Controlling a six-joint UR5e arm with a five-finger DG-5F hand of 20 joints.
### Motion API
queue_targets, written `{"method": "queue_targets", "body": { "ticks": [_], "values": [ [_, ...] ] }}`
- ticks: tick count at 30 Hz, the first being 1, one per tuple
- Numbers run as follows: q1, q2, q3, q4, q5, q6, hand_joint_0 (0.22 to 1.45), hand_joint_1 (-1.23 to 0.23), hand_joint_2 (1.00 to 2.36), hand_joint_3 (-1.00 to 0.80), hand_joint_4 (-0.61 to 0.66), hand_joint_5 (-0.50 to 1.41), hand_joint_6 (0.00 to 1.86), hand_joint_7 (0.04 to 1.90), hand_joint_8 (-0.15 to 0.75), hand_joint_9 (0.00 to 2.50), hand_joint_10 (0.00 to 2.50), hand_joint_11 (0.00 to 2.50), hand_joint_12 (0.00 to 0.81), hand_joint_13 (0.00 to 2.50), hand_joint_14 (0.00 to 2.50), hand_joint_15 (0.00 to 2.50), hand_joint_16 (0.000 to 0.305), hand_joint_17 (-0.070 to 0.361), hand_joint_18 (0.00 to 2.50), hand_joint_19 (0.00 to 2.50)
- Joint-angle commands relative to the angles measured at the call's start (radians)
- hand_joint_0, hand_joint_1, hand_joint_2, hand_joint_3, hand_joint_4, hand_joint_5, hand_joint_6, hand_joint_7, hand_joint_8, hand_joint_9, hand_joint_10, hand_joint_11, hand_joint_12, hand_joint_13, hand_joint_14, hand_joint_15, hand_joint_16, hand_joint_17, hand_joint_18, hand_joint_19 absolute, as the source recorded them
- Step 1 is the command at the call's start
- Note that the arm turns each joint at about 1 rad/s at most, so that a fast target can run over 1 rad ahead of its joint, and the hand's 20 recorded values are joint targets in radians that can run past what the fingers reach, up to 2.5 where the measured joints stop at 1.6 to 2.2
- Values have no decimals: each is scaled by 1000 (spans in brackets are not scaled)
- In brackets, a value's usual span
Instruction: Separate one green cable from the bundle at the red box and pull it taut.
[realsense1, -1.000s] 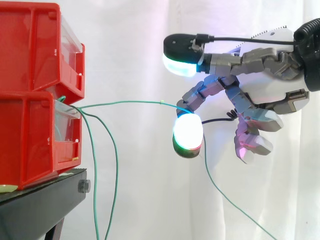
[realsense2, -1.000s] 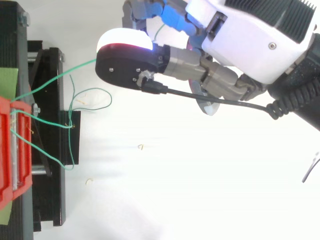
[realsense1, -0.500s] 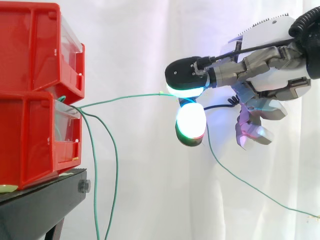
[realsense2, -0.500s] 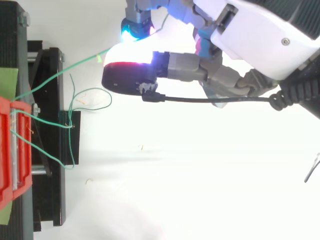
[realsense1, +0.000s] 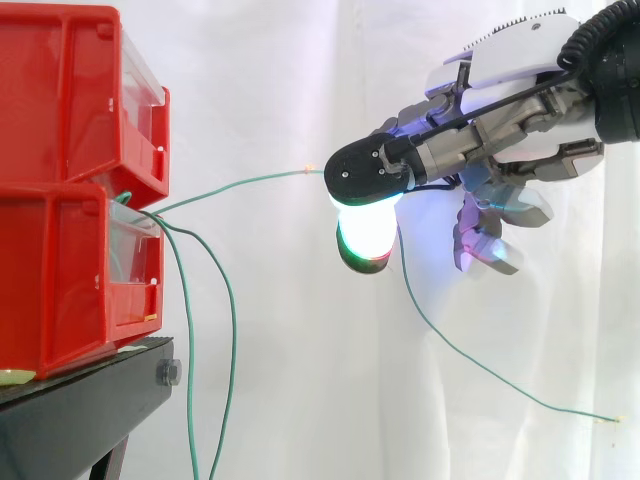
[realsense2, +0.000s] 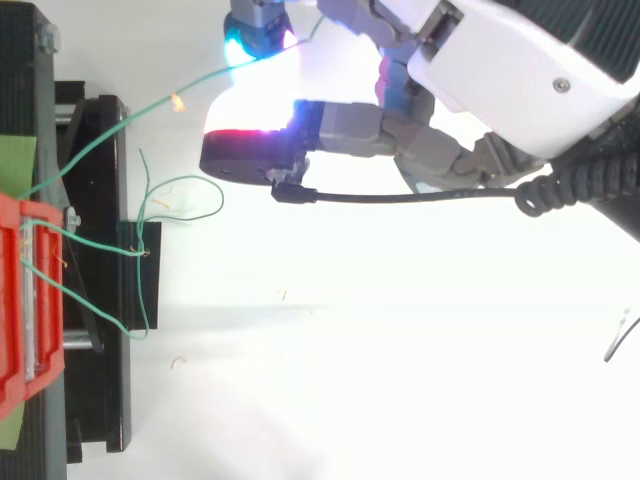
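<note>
We are pinching one green cable (realsense1: 250, 183) in our robot hand (realsense1: 500, 140), running out at 9 o'clock to the red box (realsense1: 60, 270), and pulling too hard may be making it slip out.

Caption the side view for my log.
Hand pinches one green cable leading from the red bins; other cables hang slack.

The setting appears to be a robotics lab test cell. A plain white curtain (realsense1: 290, 90) serves as backdrop, two red bins (realsense1: 60, 110) are stacked on a black stand (realsense1: 80, 410), and a robot hand (realsense1: 500, 140) with glowing pads pinches a green cable (realsense1: 262, 178) running from the bins.
</note>
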Motion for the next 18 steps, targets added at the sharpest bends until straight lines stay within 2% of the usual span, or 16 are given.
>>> {"method": "queue_targets", "body": {
  "ticks": [1, 6, 9, 13, 18],
  "values": [
    [-2, 0, 0, 1, -2, -5, 690, -646, 1000, -500, -38, 143, 502, 1304, 194, 2118, 24, 680, 412, 1618, 24, 834, 47, 105, 1071, 647],
    [-2, 0, 0, 4, -14, -26, 694, -695, 1000, -500, -25, 139, 502, 1299, 205, 2087, 23, 678, 405, 1605, 24, 849, 46, 103, 1048, 643],
    [-4, 0, 0, 4, -25, -46, 699, -785, 1000, -500, 27, 132, 502, 1295, 209, 2057, 25, 695, 408, 1593, 25, 864, 46, 104, 1037, 631],
    [-4, 6, -2, 4, -50, -81, 709, -897, 1000, -500, 88, 124, 502, 1313, 217, 2007, 22, 686, 401, 1582, 26, 867, 46, 103, 1029, 608],
    [-4, 14, 0, 1, -79, -129, 725, -923, 1000, -500, 106, 122, 502, 1305, 211, 1995, 25, 701, 383, 1559, 25, 859, 43, 98, 1013, 610]
  ]
}}
